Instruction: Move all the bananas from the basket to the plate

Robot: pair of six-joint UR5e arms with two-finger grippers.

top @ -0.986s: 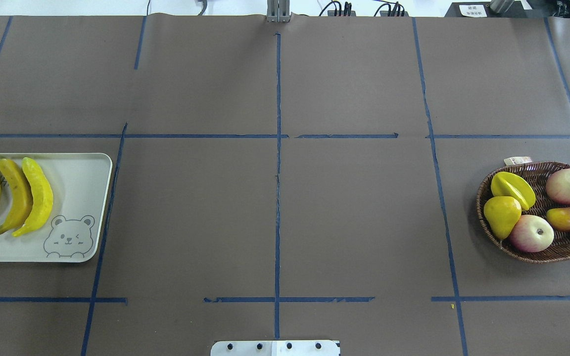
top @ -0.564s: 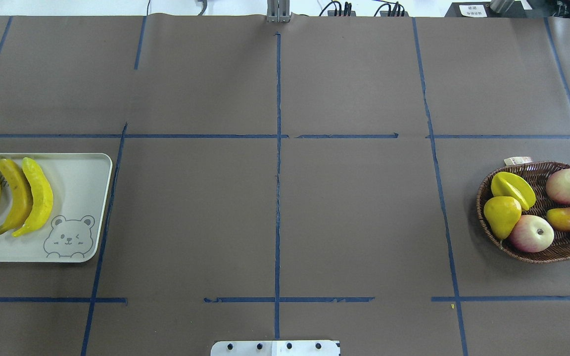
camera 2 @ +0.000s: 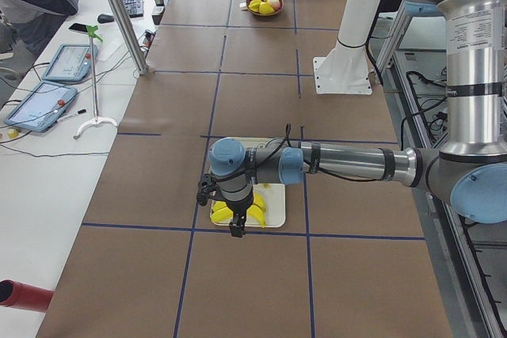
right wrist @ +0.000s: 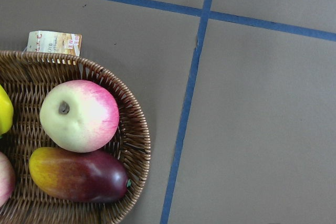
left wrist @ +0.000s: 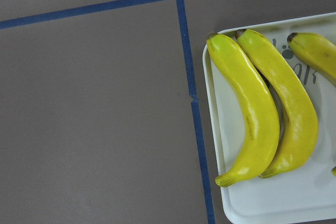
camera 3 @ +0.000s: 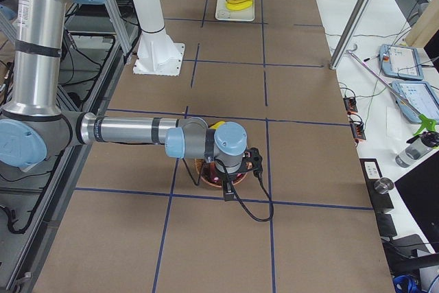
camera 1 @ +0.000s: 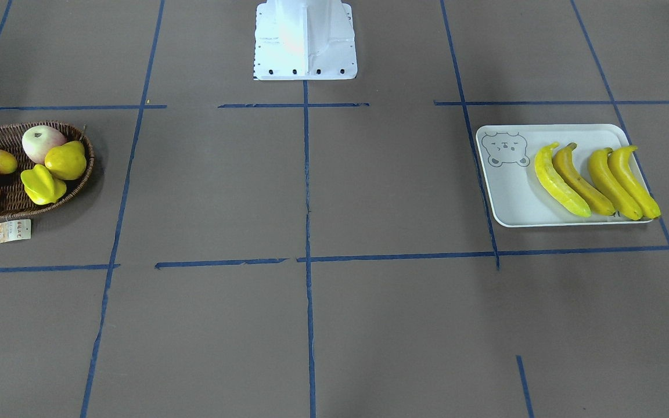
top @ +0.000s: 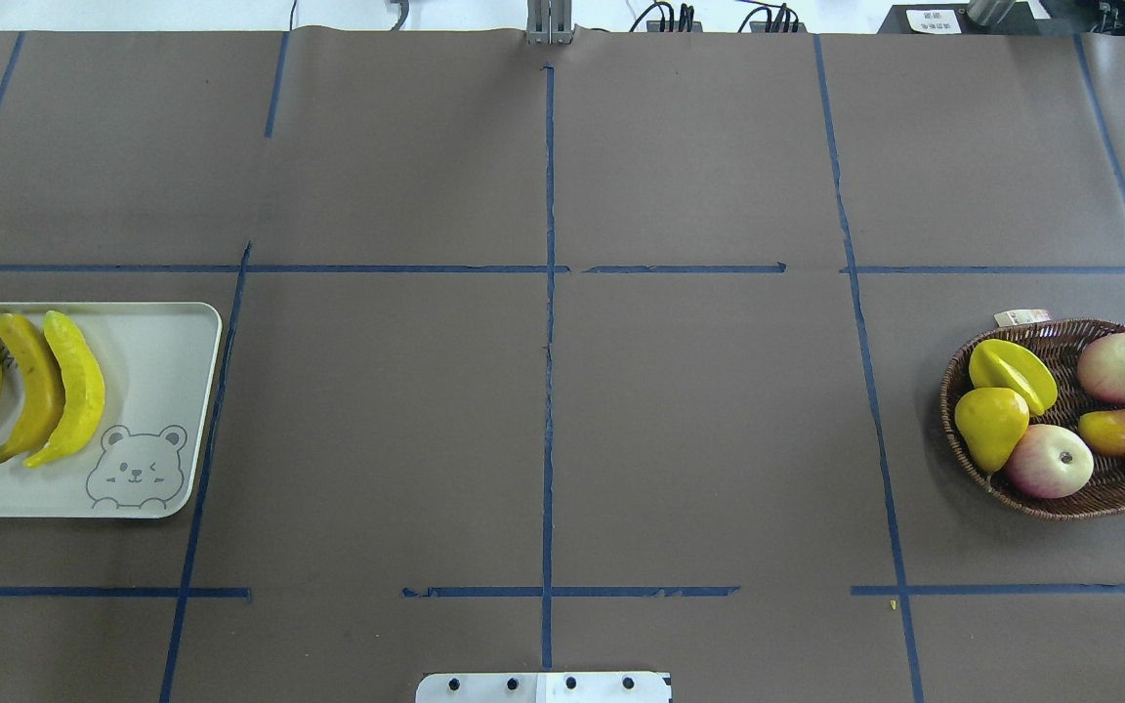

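I cannot tell whether my left gripper [camera 2: 235,227] is parted or closed; it hangs above the pale grey-white rectangular plate [top: 162,371] holding four curved yellow bananas [top: 82,386]. The same doubt holds for my right gripper [camera 3: 228,193], above the dark brown woven wicker basket [right wrist: 140,145].

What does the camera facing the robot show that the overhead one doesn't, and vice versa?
Only the facing view shows all four bananas whole on the plate, plus the robot's white base column. Only the overhead view shows cables at the table's far edge. Both show the bear drawing and the basket, with no banana in it.
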